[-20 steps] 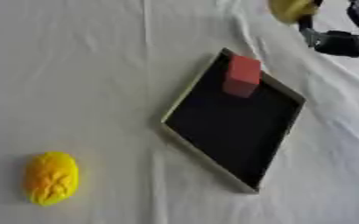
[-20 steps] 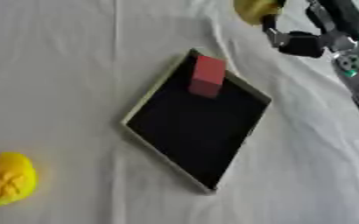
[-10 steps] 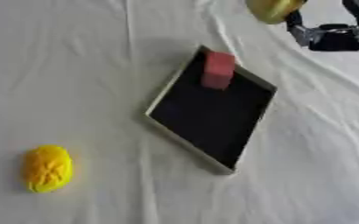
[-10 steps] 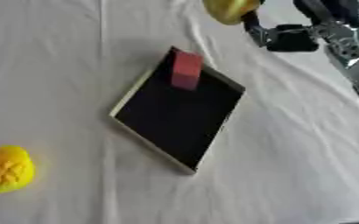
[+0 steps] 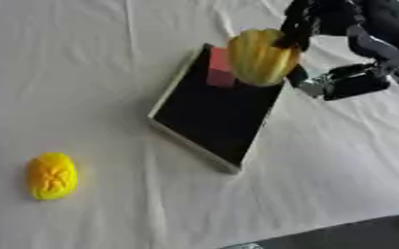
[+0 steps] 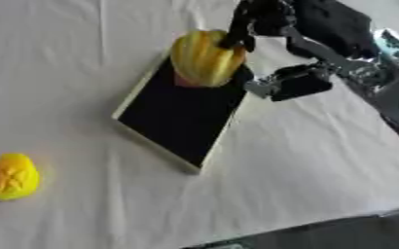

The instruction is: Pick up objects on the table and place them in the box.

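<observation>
Progress is looking like the middle of the job. Right hand (image 5: 309, 22) is coming in from the 1 o'clock corner, fingers curled round a ribbed yellow fruit (image 5: 262, 57) and carrying it in the air above the far end of the box (image 5: 199, 141). That box, a shallow tray with a black floor and pale rim, is lying askew on the white cloth (image 5: 83, 73), its long axis running from 12 towards 6 o'clock.

One item is already home: a red block (image 5: 219, 73) is sitting inside the box at its 12 o'clock end, half hidden behind the fruit in the left eye view and almost wholly hidden in the right eye view.

The fruit is hanging over the rim area at the box's 1 o'clock corner, not touching the floor as far as the views are showing, so the drop is not yet made. By the look of it, the hand is needing only to lower and let go, keeping wide of the block.

Out at 8 o'clock, well apart from the box, an orange-yellow fruit (image 5: 51, 176) is lying on the cloth, untouched and waiting. So the count is reading: one in, one in hand, one left.

Left hand is showing in neither view.
</observation>
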